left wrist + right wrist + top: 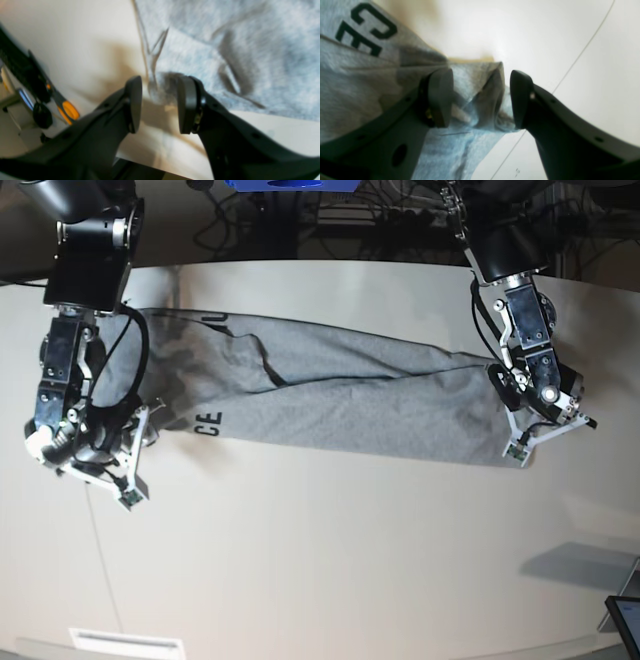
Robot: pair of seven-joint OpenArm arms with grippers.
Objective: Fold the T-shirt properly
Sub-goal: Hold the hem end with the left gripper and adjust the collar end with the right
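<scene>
Base view: the T-shirt lies stretched in a long, narrow band across the far half of the bench, running from near the left edge to near the right edge, with loose folds along its length. Black letters "CE" show on the near edge of the cloth toward the left end.

The right gripper sits at the left end of the band, and the left gripper at the right end, close to the bench's right edge.

In the right wrist view the right gripper has its jaws parted, one finger over the grey cloth and the other over bare bench, with a bunched fold of the T-shirt lying between them; neither pad visibly presses it.

In the left wrist view, which is blurred, the left gripper is likewise spread apart, and a rumpled corner of the T-shirt sits just at the gap between the fingertips, apparently ungripped.
</scene>
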